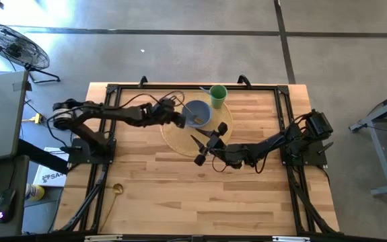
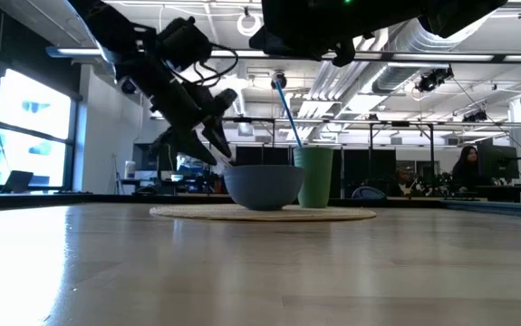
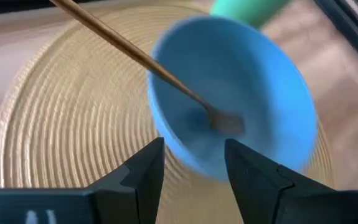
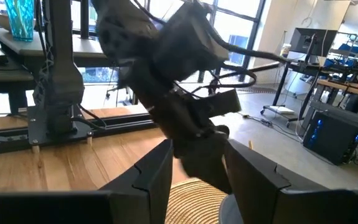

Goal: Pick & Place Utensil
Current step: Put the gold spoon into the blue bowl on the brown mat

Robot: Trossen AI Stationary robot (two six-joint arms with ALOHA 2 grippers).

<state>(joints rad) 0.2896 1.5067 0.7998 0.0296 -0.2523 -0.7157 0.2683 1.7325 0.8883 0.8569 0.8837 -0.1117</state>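
We see the left hand point(image 1: 182, 119) hanging over the 9 o'clock rim of the round blue-grey bowl point(image 1: 198, 112), its fingers point(image 3: 142, 169) parted and released, nothing between them. A slim wooden-handled utensil point(image 3: 140, 56) lies slanted in that bowl, its head on the bowl's floor and its handle leaning out over the rim. The bowl sits on a round woven straw placemat point(image 1: 174, 137) on the wooden bench point(image 1: 153, 181). A green plastic cup point(image 1: 218, 95) stands at the bowl's 1 o'clock, just beside it, with a blue straw point(image 2: 287, 110) in it. The right hand point(image 1: 208, 142) hangs at the placemat's 5 o'clock edge; its fingers point(image 4: 147, 175) stand apart, empty. A gold spoon-like utensil point(image 1: 117, 191) lies at the bench's 8 o'clock edge
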